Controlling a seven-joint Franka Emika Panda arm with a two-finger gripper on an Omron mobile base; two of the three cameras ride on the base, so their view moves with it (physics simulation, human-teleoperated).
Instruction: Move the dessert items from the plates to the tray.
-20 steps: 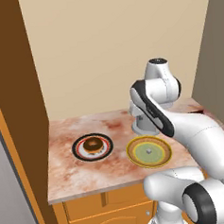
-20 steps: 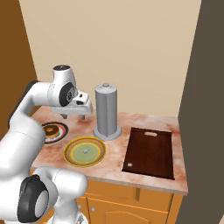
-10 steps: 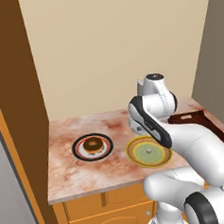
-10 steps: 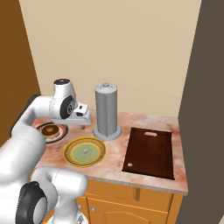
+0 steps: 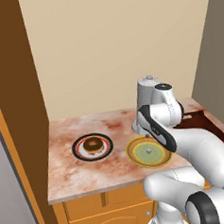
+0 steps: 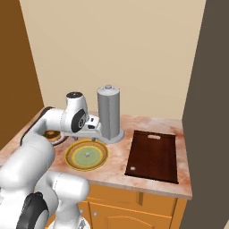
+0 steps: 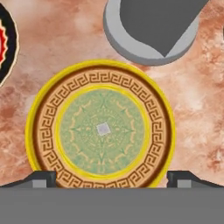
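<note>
A white robot arm's claw hangs over the yellow-rimmed plate on a marbled reddish surface, its two dark fingertips spread about half as wide as the plate itself and gripping nothing. In the hand view the tips stand at the plate's near edge, one at each side, clear of the small pale greyish-white lump that sits at the very centre of the green middle. Whether the tips touch the plate's rim cannot be told.

Seen from the left base camera, the chocolate-brown glazed donut rests in the middle of the black-rimmed plate, which lies just to the left of the yellow-rimmed one, the two plates near each other but apart. The tall grey cylinder stands upright on its round foot directly behind the yellow-rimmed plate, close to the arm's wrist.

From the right base camera, the dark brown rectangular tray lies flat on the surface to the right of the cylinder, well apart from both plates, with a small pale lump resting near its front left corner. Orange-brown cabinet doors run beneath the surface's front edge.
</note>
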